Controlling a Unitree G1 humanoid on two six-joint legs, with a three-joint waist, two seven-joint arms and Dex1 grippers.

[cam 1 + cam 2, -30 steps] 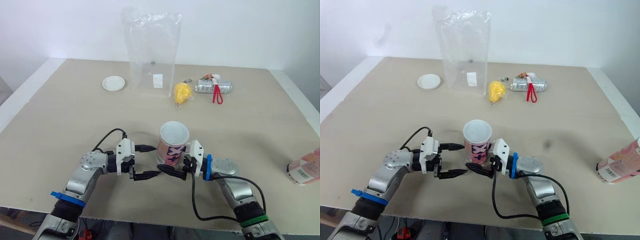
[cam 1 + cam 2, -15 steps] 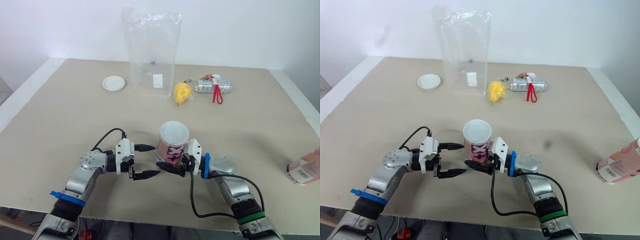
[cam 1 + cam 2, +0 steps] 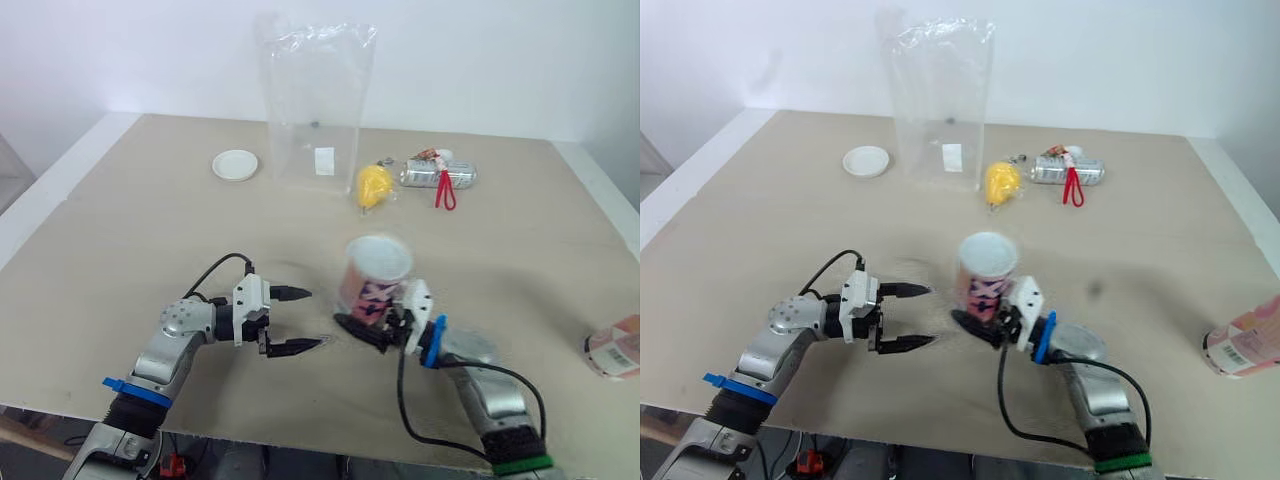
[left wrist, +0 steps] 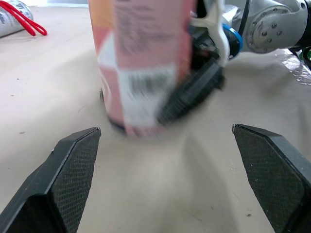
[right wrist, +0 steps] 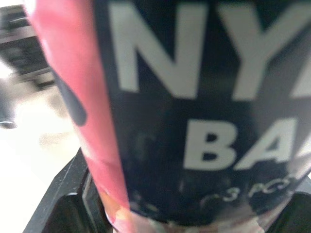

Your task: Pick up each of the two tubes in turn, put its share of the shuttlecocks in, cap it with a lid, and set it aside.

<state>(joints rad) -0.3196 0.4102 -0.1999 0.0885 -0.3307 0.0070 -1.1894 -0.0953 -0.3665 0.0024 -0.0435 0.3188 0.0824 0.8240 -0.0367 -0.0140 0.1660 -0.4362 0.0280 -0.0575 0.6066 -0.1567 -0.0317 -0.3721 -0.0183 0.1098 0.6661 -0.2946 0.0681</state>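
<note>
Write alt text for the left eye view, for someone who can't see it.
The right gripper grips a pink tube near its base, above a beige table. The left gripper is open beside it, not touching; a white lid lies farther back.

White letters on the dark band of the tube (image 5: 194, 121) read "NY" and, below them, "BA", both cut off at the edge. Smaller print near its base reads "3 PCS". A white barcode label (image 4: 138, 94) on the tube's pink side is too blurred to read.
</note>
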